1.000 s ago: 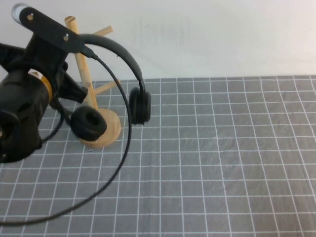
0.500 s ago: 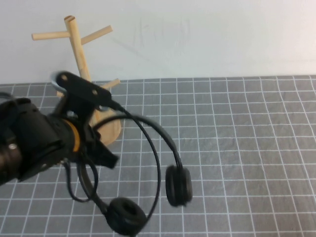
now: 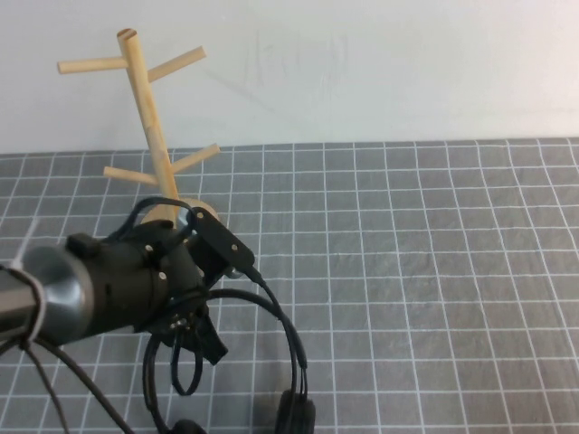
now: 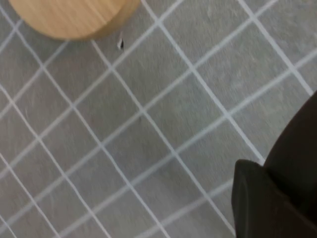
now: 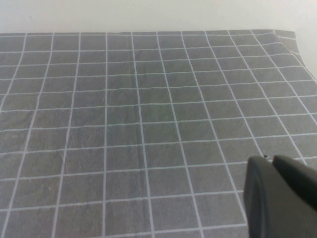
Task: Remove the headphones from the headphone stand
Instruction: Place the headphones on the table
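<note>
The black headphones (image 3: 294,414) rest at my left gripper (image 3: 204,318) at the front left of the mat. Their thin headband curves down to one earcup at the bottom edge of the high view. The other earcup barely shows there. My left gripper is opening at the headband, in front of the light wooden headphone stand (image 3: 149,117) and clear of it. The stand's pegs are bare. Its round base shows in the left wrist view (image 4: 69,15), with a dark finger (image 4: 267,198) over the mat. My right gripper (image 5: 271,163) shows only in the right wrist view, shut and empty above the mat.
A grey mat with a white grid (image 3: 425,271) covers the table up to a white wall behind. The robot's thin black cable (image 3: 181,366) loops beside my left arm. The mat's far right edge is slightly wrinkled (image 5: 292,39).
My left arm has lifted the headphones off the stand and swung down toward the front of the mat. The stand is now bare. The earcups have dropped to the bottom edge.
</note>
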`<state>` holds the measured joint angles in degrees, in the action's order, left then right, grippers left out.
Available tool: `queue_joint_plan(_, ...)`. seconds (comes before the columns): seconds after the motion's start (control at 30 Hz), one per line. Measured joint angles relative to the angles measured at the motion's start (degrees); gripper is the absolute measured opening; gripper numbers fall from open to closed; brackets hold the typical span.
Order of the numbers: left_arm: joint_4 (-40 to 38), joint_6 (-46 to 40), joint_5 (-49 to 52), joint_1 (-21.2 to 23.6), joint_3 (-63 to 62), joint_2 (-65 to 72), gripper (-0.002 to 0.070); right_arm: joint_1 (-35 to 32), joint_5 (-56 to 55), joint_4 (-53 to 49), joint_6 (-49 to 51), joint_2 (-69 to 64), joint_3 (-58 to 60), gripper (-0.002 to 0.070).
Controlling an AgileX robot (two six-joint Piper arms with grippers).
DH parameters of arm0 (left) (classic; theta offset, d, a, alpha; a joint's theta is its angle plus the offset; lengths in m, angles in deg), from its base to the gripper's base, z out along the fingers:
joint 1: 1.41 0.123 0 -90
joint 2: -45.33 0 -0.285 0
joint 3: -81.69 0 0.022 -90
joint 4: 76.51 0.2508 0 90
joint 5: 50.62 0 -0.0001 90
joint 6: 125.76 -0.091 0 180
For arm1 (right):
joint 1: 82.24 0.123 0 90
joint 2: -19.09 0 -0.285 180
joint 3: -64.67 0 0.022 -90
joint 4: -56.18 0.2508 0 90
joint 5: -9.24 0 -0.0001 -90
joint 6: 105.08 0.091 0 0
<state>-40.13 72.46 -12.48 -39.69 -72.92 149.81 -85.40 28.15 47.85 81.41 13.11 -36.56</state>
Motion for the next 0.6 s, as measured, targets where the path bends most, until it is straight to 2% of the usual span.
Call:
queue_joint_plan(0.1,3.2,1.1,-1.4,0.0,0.0,0.7,0.0149,0.0,0.0,0.0,0.0,0.0,0.0,-0.0006)
queue_joint_plan(0.2,6.3,2.7,-1.2,-0.1,0.0,0.6,0.0283,0.0,0.0,0.0,0.0,0.0,0.0,-0.0006)
queue_joint_plan(0.3,8.3,5.2,1.0,-0.6,0.0,-0.7,0.0340,0.0,0.0,0.0,0.0,0.0,0.0,-0.0006)
queue_joint_plan(0.37,8.3,5.8,2.2,-1.3,0.0,-3.1,0.0318,0.0,0.0,0.0,0.0,0.0,0.0,-0.0006)
queue_joint_plan(0.43,8.2,6.1,3.2,-2.6,0.0,-7.1,0.0257,0.0,0.0,0.0,0.0,0.0,0.0,-0.0006)
queue_joint_plan(0.53,6.9,6.4,4.0,-4.9,0.0,-15.0,0.0116,0.0,0.0,0.0,0.0,0.0,0.0,-0.0006)
queue_joint_plan(0.6,5.7,6.4,4.9,-6.3,0.0,-21.4,0.0047,0.0,0.0,0.0,0.0,0.0,0.0,-0.0006)
